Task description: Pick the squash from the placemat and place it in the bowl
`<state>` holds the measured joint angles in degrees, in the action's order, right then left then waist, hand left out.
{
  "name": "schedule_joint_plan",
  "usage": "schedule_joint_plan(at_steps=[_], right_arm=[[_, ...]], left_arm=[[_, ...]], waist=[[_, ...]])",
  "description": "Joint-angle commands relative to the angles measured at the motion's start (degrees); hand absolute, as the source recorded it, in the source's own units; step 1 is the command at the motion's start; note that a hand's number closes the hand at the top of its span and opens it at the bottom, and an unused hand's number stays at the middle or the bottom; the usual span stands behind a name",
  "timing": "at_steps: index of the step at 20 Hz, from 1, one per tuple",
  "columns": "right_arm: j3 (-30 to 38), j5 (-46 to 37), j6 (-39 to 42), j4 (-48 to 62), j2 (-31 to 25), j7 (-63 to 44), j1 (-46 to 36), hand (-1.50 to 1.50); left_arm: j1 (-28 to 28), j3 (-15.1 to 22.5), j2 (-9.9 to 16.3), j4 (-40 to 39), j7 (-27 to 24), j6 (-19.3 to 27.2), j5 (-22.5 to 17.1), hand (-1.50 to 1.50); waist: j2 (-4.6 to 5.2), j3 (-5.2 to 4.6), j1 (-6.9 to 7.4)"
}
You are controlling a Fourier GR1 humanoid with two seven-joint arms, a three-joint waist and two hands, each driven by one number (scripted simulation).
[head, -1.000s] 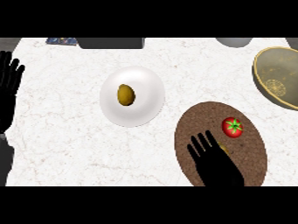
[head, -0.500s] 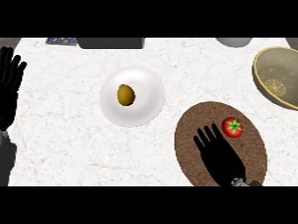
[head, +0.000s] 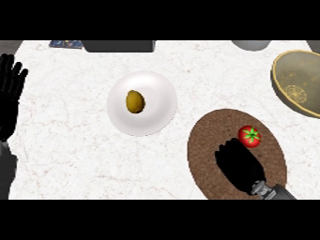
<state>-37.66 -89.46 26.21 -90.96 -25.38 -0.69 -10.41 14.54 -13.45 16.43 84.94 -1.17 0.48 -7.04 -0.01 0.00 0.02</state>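
Note:
A small red round fruit with a green star-shaped top (head: 249, 136), looking like a tomato, lies on the upper right part of the round brown placemat (head: 209, 136). My right hand (head: 240, 164) hovers over the placemat, fingers curled closed. Its fingertips are just below and left of the red fruit, and the squash is hidden under the hand. The golden-olive bowl (head: 313, 77) stands at the right edge, cut off by the frame. My left hand (head: 1, 101) rests open at the far left, fingers up.
A white oval plate (head: 156, 110) in the middle carries an olive-yellow oval vegetable (head: 134, 101). Along the far edge are a dark flat object (head: 119, 46), a grey round item (head: 251, 44) and a small patterned item (head: 66, 44).
My right hand has shifted slightly rightward over the placemat, closer to the red fruit, and its wrist now shows. The left hand has stayed in place.

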Motion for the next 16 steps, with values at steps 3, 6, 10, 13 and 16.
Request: schedule_joint_plan(at_steps=[3,6,10,13,16], right_arm=[[0.36,-2.23,0.76,-3.33,1.81,3.43,-0.81,1.50],[23.82,11.86,-8.82,-0.53,-9.29,3.03,6.61,1.50],[37.60,20.15,-8.84,6.92,-9.64,1.83,7.38,1.50],[48.13,27.32,-10.27,12.28,-13.16,5.45,6.89,1.50],[58.17,32.58,-12.58,18.53,-18.76,9.79,5.65,1.50]], left_arm=[[0.60,0.58,-0.44,1.84,2.19,0.87,0.64,0.00],[-1.83,-3.67,2.23,0.59,0.82,0.83,-0.56,0.00],[-3.36,-4.56,1.43,0.85,0.59,1.91,-0.79,0.00],[-3.93,-5.34,2.03,1.21,0.30,1.92,-0.85,0.00],[-4.43,-5.63,2.21,0.99,-0.56,1.05,-1.34,0.00]], waist=[[-0.04,0.00,0.00],[-0.27,0.49,-5.69],[-0.01,1.25,-9.34],[-0.13,1.07,-8.59],[0.04,0.78,-7.08]])
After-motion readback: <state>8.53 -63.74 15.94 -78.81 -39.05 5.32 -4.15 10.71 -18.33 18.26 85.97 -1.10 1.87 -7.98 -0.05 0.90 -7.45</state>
